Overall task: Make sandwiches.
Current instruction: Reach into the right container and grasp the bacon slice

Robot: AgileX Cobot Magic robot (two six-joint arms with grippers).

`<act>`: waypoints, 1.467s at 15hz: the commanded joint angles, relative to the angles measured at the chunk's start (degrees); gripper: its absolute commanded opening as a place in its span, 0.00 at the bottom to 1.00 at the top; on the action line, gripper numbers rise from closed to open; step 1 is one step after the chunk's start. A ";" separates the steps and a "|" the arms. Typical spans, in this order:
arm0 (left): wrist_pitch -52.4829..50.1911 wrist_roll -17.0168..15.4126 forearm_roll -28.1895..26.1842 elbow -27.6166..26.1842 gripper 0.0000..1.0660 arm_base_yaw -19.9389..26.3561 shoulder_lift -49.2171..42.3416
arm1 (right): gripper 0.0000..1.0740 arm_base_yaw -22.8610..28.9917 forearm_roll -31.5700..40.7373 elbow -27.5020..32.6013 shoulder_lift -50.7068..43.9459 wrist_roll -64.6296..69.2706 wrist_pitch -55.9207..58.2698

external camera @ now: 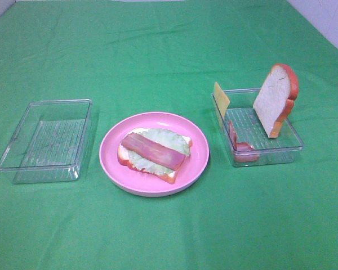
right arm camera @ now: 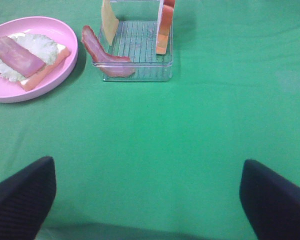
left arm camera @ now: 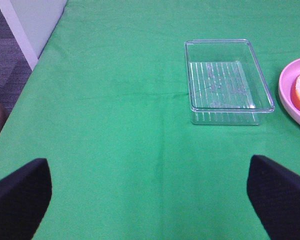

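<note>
Lying stacked on pink plate (external camera: 109, 153): bread slice (external camera: 170, 176), lettuce leaf (external camera: 164, 138), bacon strip (external camera: 152, 150). Left gripper (left arm camera: 149, 172), right gripper (right arm camera: 147, 167): both spread apart.

Matt green cloth (external camera: 169, 236), clear glossy plastic trays (external camera: 50, 140), smooth pink plate (external camera: 110, 147).

The high camera stares steeply down over the whole green cloth-covered surface (external camera: 169, 236), and the two wrist cameras peer forward, lower and closer, left and right, all three catching the round pink plate (external camera: 198, 154).
</note>
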 commanded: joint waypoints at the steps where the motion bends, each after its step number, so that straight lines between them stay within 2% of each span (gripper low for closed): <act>1: -0.23 -0.40 -0.40 0.11 0.95 0.11 -0.74 | 0.89 -0.23 0.00 0.23 -1.43 0.00 -0.69; 8: -0.23 -0.40 -0.40 0.11 0.95 0.11 -0.74 | 0.89 -0.23 -0.06 0.06 -1.43 0.00 -0.69; 11: -0.23 -0.40 -0.40 0.11 0.95 0.11 -0.74 | 0.89 -0.23 -1.60 -3.61 2.92 -0.06 -1.09; 15: -0.23 -0.40 -0.40 0.11 0.95 0.11 -0.74 | 0.89 -0.23 -2.46 -9.80 19.02 -0.06 -5.84; 16: -0.23 -0.40 -0.40 0.11 0.95 0.11 -0.74 | 0.89 -0.23 -2.29 -13.46 28.76 -0.06 -6.99; 17: -0.23 -0.40 -0.40 0.11 0.95 0.11 -0.74 | 0.89 -0.23 -2.29 -15.47 33.86 -0.34 -6.99; 22: -0.23 -0.40 -0.40 0.11 0.95 0.11 -0.74 | 0.89 -0.23 -1.26 -25.61 51.74 -1.60 -5.33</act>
